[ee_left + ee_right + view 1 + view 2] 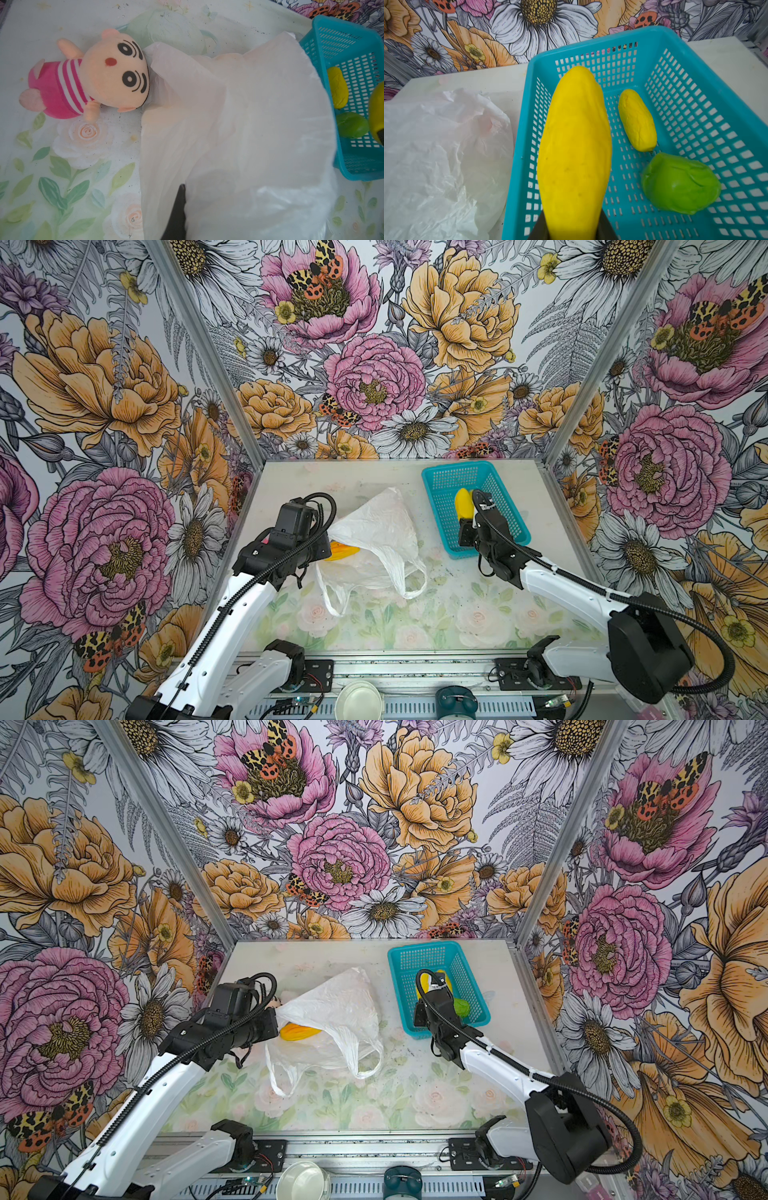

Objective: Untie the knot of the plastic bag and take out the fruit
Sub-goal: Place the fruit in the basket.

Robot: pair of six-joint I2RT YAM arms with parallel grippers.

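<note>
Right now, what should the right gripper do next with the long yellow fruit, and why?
Probably open the right gripper and let the long yellow fruit drop. It is held in the jaws over the teal basket, where a smaller yellow fruit and a green fruit already lie, so a small release should land it beside them.

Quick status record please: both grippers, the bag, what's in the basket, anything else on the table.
Left gripper: shut on the plastic bag edge, lifting it
Right gripper: shut on a long yellow fruit over the basket
Bag handles: loose, no knot seen
Bag mouth: orange-yellow fruit showing
Basket: small yellow fruit, green fruit
Beside bag: plush doll
</note>
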